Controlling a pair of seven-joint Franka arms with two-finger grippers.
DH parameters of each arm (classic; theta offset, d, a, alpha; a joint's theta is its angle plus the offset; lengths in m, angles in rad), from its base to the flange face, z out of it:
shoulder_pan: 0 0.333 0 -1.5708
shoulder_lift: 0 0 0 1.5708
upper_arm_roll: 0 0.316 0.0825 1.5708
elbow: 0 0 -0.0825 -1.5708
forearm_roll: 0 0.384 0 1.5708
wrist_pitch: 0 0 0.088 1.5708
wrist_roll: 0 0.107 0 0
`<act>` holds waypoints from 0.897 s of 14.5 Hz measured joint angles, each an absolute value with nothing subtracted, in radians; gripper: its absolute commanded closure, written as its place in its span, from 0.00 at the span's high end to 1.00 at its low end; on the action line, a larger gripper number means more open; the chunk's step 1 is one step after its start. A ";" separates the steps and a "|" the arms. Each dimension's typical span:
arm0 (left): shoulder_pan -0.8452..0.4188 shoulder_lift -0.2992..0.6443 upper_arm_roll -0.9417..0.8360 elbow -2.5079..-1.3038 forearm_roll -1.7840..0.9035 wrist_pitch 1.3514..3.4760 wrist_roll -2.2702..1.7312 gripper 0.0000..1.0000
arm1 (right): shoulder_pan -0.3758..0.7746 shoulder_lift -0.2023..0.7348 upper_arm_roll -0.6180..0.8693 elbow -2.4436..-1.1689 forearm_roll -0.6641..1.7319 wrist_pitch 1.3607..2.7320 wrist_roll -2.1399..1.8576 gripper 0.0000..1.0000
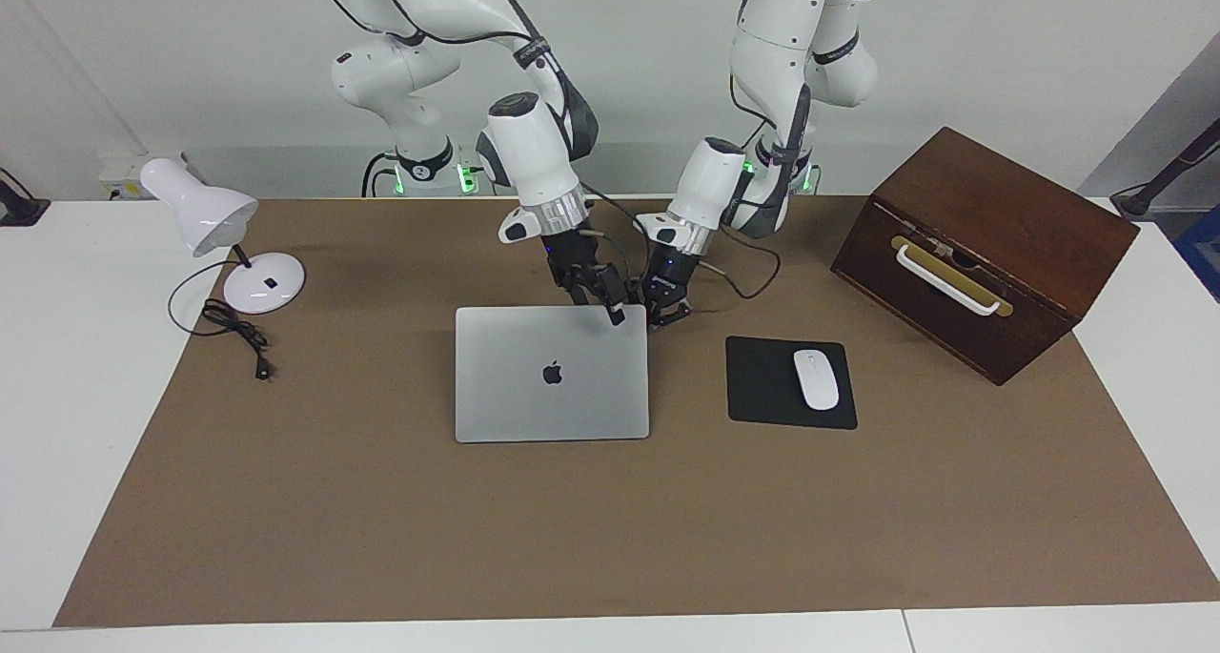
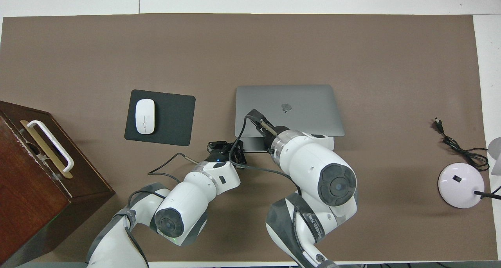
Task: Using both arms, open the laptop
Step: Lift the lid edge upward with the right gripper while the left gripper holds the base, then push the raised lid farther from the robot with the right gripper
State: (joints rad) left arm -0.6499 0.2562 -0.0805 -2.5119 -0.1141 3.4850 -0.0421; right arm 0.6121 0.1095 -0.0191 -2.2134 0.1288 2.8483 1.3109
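Observation:
The silver-grey laptop (image 1: 543, 386) (image 2: 297, 103) lies in the middle of the brown mat. Its lid is lifted a little at the edge nearer the robots, and a strip of its base (image 2: 254, 144) shows below. My right gripper (image 1: 610, 305) (image 2: 256, 118) is open at that raised edge, one finger lying over the lid near the corner toward the left arm's end. My left gripper (image 1: 662, 317) (image 2: 224, 150) is shut, low at the base's corner beside it. Whether it touches the base I cannot tell.
A black mouse pad (image 1: 762, 386) with a white mouse (image 1: 816, 378) lies beside the laptop toward the left arm's end. A dark wooden box (image 1: 991, 243) with a white handle stands past it. A white desk lamp (image 1: 229, 243) and its cable (image 1: 238, 334) are at the right arm's end.

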 measured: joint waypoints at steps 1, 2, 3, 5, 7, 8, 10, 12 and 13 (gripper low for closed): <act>-0.650 0.256 -0.081 -2.512 -0.114 3.485 -0.042 0.00 | 0.598 0.117 -0.020 -2.189 0.128 2.827 1.281 1.00; -0.650 0.256 -0.081 -2.512 -0.114 3.485 -0.042 0.00 | 0.579 0.126 -0.021 -2.168 0.128 2.809 1.242 1.00; -0.650 0.256 -0.081 -2.512 -0.114 3.485 -0.042 0.00 | 0.554 0.135 -0.022 -2.147 0.128 2.786 1.197 1.00; -0.650 0.256 -0.081 -2.512 -0.114 3.485 -0.042 0.00 | 0.507 0.145 -0.023 -2.109 0.128 2.734 1.118 1.00; -0.650 0.256 -0.081 -2.512 -0.114 3.485 -0.042 0.00 | 0.475 0.149 -0.025 -2.061 0.127 2.670 1.057 1.00; -0.650 0.256 -0.081 -2.512 -0.114 3.485 -0.042 0.00 | 0.466 0.150 -0.025 -2.038 0.127 2.641 1.039 1.00; -0.650 0.256 -0.081 -2.512 -0.114 3.485 -0.042 0.00 | 0.461 0.152 -0.026 -2.002 0.127 2.592 1.011 1.00; -0.650 0.256 -0.081 -2.512 -0.114 3.485 -0.042 0.00 | 0.457 0.156 -0.026 -1.977 0.127 2.547 0.981 1.00; -0.650 0.256 -0.081 -2.512 -0.114 3.485 -0.042 0.00 | 0.451 0.160 -0.026 -1.964 0.126 2.529 0.959 1.00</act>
State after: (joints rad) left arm -0.6499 0.2562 -0.0806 -2.5120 -0.1141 3.4851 -0.0421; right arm 0.4505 0.1600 -0.0260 -1.9641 0.1262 2.5290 0.9588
